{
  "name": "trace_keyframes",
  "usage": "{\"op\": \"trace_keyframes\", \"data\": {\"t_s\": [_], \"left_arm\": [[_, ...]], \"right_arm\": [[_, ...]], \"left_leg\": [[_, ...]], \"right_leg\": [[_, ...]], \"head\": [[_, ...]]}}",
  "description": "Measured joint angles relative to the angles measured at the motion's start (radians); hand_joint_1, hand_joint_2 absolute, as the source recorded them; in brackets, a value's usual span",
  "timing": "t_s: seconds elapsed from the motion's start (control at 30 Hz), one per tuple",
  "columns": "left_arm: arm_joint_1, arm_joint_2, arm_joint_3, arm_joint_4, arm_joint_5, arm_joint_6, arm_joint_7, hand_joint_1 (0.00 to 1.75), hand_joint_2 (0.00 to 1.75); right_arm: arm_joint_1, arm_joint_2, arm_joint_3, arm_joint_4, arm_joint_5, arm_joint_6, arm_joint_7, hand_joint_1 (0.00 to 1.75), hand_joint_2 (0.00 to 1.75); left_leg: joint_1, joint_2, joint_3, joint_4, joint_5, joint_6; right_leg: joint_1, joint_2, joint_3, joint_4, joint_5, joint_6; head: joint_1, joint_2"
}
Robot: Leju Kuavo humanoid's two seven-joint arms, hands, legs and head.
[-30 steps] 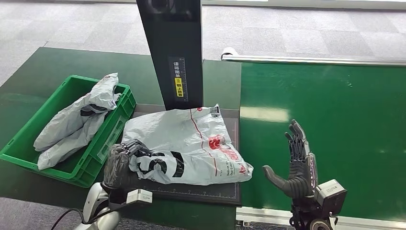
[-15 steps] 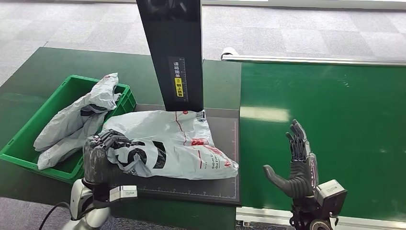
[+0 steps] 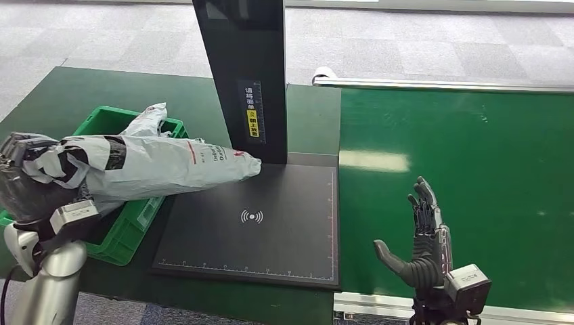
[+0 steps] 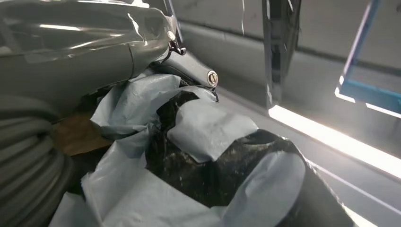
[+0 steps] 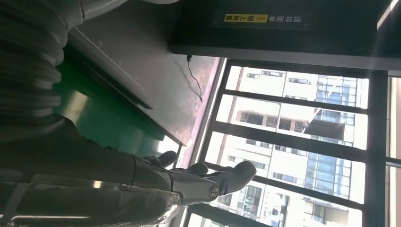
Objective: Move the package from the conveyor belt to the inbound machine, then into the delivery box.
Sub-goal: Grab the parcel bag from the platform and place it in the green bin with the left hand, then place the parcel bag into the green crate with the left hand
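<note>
Head view: at nine o'clock, the left hand (image 3: 27,177) grips one end of a grey package (image 3: 145,166), held lifted over the green box (image 3: 132,227); its far end reaches toward the machine's dark pad (image 3: 257,223). At five o'clock, the right hand (image 3: 423,240) stands empty over the belt (image 3: 474,169), fingers spread.

Left wrist view: fingers (image 4: 189,71) clamp crumpled plastic.

Right wrist view: fingers (image 5: 208,182) extended, holding nothing.

Judged step: pad to box. Next: lower, then release.

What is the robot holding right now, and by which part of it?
The left hand grips a grey plastic mailer package by its bunched end, the rest stretching over the green crate. The right hand holds nothing.
</note>
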Motion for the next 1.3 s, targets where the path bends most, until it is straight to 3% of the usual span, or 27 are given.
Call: {"op": "trace_keyframes", "data": {"t_s": [0.13, 0.27, 0.67, 0.87, 1.1, 1.3], "left_arm": [[-0.014, 0.027, 0.103, 0.001, 0.06, 0.0, -0.046, 1.75, 1.75], [-0.016, 0.039, 0.151, 0.001, 0.07, 0.0, -0.058, 1.75, 1.75], [-0.017, 0.045, 0.183, 0.001, 0.071, 0.0, -0.062, 1.75, 1.75], [-0.025, 0.058, 0.2, 0.002, 0.154, 0.0, -0.091, 1.75, 1.75], [-0.088, 0.115, 0.223, 0.046, 0.37, 0.0, -0.103, 1.75, 1.75], [-0.166, 0.172, 0.241, 0.165, 0.39, -0.002, -0.095, 1.75, 1.75]], "right_arm": [[-0.015, 0.005, 0.0, 0.007, 0.012, 0.0, 0.0, 0.0, 1.75], [-0.025, 0.01, 0.0, 0.014, 0.015, 0.0, 0.0, 0.0, 1.75], [-0.032, 0.017, 0.0, 0.025, 0.015, 0.0, 0.0, 0.0, 1.75], [-0.039, 0.017, 0.0, 0.036, 0.019, -0.004, -0.001, 0.0, 1.75], [-0.04, 0.018, 0.0, 0.045, 0.023, -0.016, -0.004, 0.0, 1.75], [-0.047, 0.021, 0.0, 0.048, 0.027, -0.017, -0.004, 0.0, 1.75]], "left_leg": [[0.0, 0.0, 0.0, 0.0, 0.0, 0.0], [0.0, 0.0, 0.0, 0.0, 0.0, 0.0], [0.0, 0.0, 0.0, 0.0, 0.0, 0.0], [0.0, 0.0, 0.0, 0.0, 0.0, 0.0], [0.0, 0.0, 0.0, 0.0, 0.0, 0.0], [0.0, 0.0, 0.0, 0.0, 0.0, 0.0]], "right_leg": [[0.0, 0.0, -0.001, 0.0, 0.0, 0.0], [0.0, 0.0, 0.0, 0.0, 0.0, 0.0], [0.0, 0.0, 0.0, 0.0, 0.0, 0.0], [0.0, 0.0, 0.0, 0.0, 0.0, 0.0], [0.0, 0.0, 0.0, 0.0, 0.0, 0.0], [0.0, 0.0, 0.0, 0.0, 0.0, 0.0]], "head": [[0.0, 0.0], [0.0, 0.0], [0.0, 0.0], [0.0, 0.0], [0.0, 0.0], [0.0, 0.0]]}}
